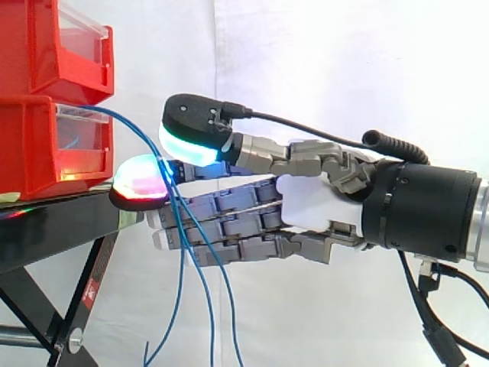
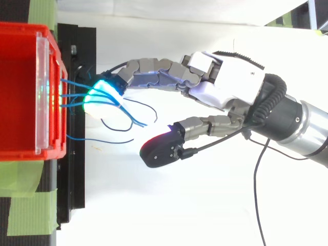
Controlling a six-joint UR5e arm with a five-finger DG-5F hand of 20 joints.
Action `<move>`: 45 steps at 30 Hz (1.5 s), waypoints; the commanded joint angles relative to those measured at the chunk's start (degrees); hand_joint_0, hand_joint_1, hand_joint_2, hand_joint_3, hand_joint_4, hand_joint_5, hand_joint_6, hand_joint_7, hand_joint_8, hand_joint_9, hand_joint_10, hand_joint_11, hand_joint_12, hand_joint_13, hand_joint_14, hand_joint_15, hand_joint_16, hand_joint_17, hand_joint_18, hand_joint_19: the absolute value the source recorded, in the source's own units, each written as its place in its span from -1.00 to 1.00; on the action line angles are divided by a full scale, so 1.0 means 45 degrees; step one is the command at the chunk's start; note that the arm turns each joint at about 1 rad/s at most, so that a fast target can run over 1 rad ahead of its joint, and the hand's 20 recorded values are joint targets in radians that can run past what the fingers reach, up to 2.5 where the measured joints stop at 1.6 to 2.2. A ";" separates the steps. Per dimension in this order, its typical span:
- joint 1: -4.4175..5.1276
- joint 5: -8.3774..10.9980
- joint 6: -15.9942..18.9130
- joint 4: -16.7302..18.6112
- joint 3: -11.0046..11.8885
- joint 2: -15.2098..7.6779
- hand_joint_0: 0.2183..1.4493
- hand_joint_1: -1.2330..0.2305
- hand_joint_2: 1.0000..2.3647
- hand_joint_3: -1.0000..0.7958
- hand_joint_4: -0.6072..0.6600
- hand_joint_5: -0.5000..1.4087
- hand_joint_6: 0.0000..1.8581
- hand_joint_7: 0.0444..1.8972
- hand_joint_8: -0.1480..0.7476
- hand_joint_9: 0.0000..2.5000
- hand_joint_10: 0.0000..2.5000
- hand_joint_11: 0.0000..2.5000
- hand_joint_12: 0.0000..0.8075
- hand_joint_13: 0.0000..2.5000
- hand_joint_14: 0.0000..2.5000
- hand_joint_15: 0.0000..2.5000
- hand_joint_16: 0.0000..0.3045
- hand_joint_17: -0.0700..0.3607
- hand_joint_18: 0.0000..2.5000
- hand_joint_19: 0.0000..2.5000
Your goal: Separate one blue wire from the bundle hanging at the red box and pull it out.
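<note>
Several thin blue wires (image 1: 126,120) come out of the front of the lower red box (image 1: 30,153), arch over and hang down past the black stand. From above, the same wires (image 2: 73,95) fan out of the box's clear front (image 2: 43,92). My hand (image 1: 306,202) reaches in from the right with its fingers nearly straight. One glowing fingertip (image 2: 102,96) lies in the bundle close to the box, touching wires. The thumb (image 2: 161,148) stands well apart from the fingers, off the wires. I see no wire pinched, and the hand is open.
A second red box (image 1: 46,46) is stacked on the lower one. Both rest on the black stand (image 1: 61,222), whose edge lies just under my fingertips. Green tape (image 2: 28,210) marks the surface by the box. A white curtain hangs behind.
</note>
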 commanded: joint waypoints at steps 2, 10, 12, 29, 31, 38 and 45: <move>0.0000 0.0292 -0.0038 0.0048 0.0079 0.0000 -0.47 -0.30 -1.00 -0.44 0.49 -0.66 -0.46 -0.15 0.08 -0.65 -1.00 -0.94 0.09 -0.72 -1.00 -0.84 -0.60 -0.04 -0.76 -0.87; 0.0039 0.0448 -0.0058 0.0223 0.0079 -0.0020 -0.43 -0.33 -1.00 -0.44 0.51 -0.65 -0.46 -0.03 0.08 -0.63 -1.00 -0.92 0.08 -0.70 -1.00 -0.84 -0.61 -0.06 -0.73 -0.86; 0.0039 0.0448 -0.0058 0.0243 0.0079 0.0000 -0.42 -0.34 -1.00 -0.44 0.52 -0.64 -0.46 -0.02 0.08 -0.62 -1.00 -0.91 0.09 -0.70 -1.00 -0.83 -0.61 -0.06 -0.71 -0.86; 0.0176 0.0409 -0.0117 0.0575 0.0215 -0.0488 -0.40 -0.36 -1.00 -0.44 0.52 -0.63 -0.46 0.02 0.09 -0.60 -1.00 -0.90 0.09 -0.67 -1.00 -0.82 -0.62 -0.06 -0.68 -0.84; 0.0195 0.0448 0.0040 0.0575 0.0313 -0.0566 -0.40 -0.36 -1.00 -0.44 0.53 -0.63 -0.46 0.02 0.09 -0.59 -1.00 -0.89 0.09 -0.67 -0.99 -0.82 -0.62 -0.06 -0.67 -0.84; 0.0215 0.0468 0.0450 0.0516 0.0391 -0.0547 -0.40 -0.33 -1.00 -0.44 0.54 -0.63 -0.46 0.03 0.10 -0.58 -1.00 -0.89 0.09 -0.65 -0.99 -0.82 -0.62 -0.07 -0.66 -0.84; 0.0195 0.0468 0.0743 0.0497 0.0411 -0.0547 -0.39 -0.32 -1.00 -0.44 0.54 -0.62 -0.46 0.03 0.10 -0.56 -1.00 -0.87 0.09 -0.64 -0.99 -0.81 -0.62 -0.08 -0.65 -0.82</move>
